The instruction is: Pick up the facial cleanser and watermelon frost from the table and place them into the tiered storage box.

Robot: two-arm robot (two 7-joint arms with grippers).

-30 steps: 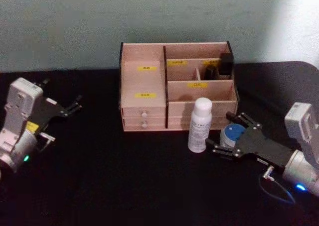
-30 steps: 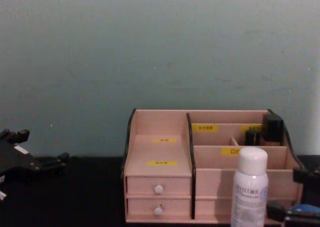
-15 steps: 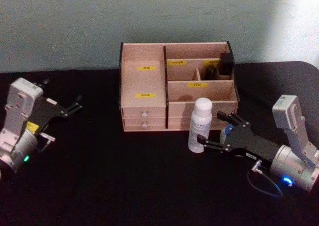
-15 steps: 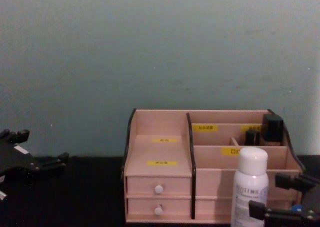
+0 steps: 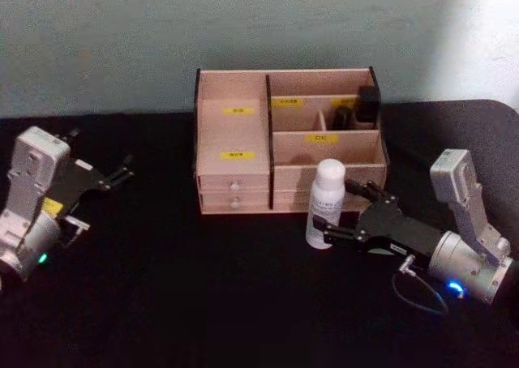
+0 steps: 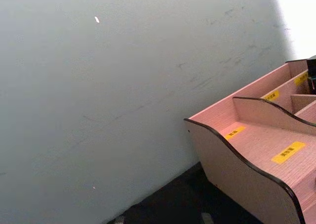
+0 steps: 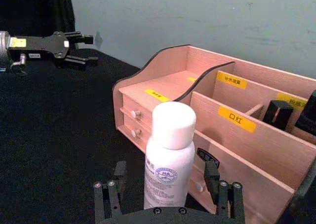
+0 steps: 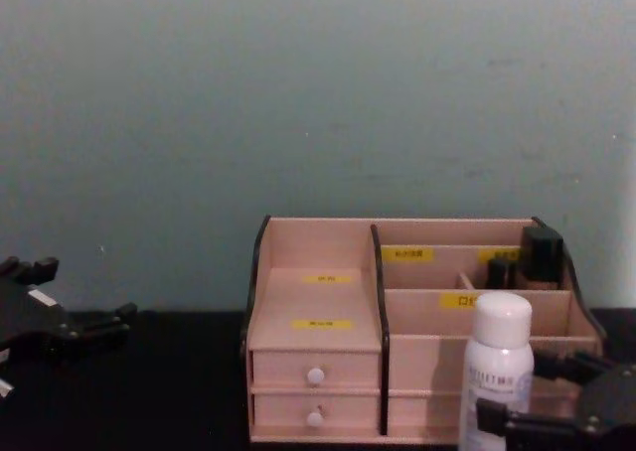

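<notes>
With right pincer (image 7: 167, 187), lining up first pick; grasp pending.
Bracketing, spread wide and apparently not yet touching, upright facial cleanser (image 7: 169, 155) on tabletop (image 5: 203, 287), just in front of tiered storage box (image 5: 235, 133). Likely calling next for squeezing shut, lifting, and carrying over front wall into a compartment. Idling spread at far left: left pincer (image 5: 124, 169).
</notes>
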